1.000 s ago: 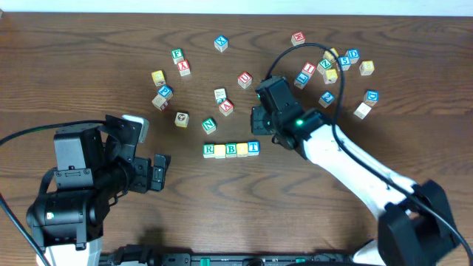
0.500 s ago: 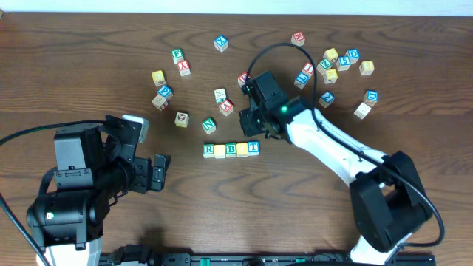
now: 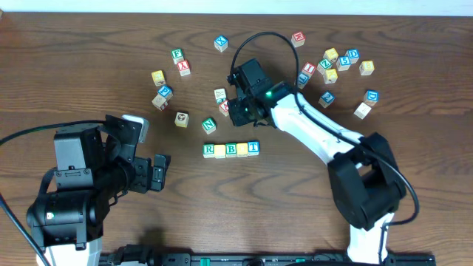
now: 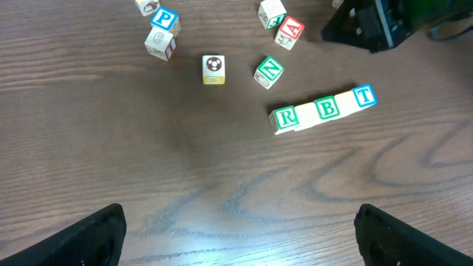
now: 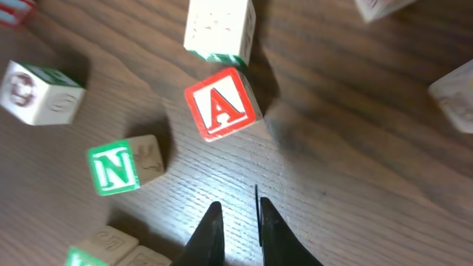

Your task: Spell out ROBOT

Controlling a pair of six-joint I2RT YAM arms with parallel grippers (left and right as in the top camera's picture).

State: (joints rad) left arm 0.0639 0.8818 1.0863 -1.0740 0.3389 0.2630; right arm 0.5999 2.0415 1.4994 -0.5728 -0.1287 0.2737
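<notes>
- Hovering over the brown wooden table (image 3: 89,59), my right gripper (image 5: 236,210) has its jaws pinched almost together, empty, near the red-lettered A wooden cube (image 5: 222,103).
- My left gripper (image 4: 236,214) is spread wide, holding nothing.
- The row of five small wooden letter cubes (image 3: 231,149) lies touching, between my arms: green R (image 4: 285,117), yellow, green B (image 4: 327,108), yellow, blue T (image 4: 363,96).

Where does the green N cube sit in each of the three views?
Overhead: green N cube is mid-table, just above the left end of the letter row.
Left wrist: upper centre, above the row's R end.
Right wrist: left of centre.
Shared landmark: the red A cube, close beside the N in every view.
</notes>
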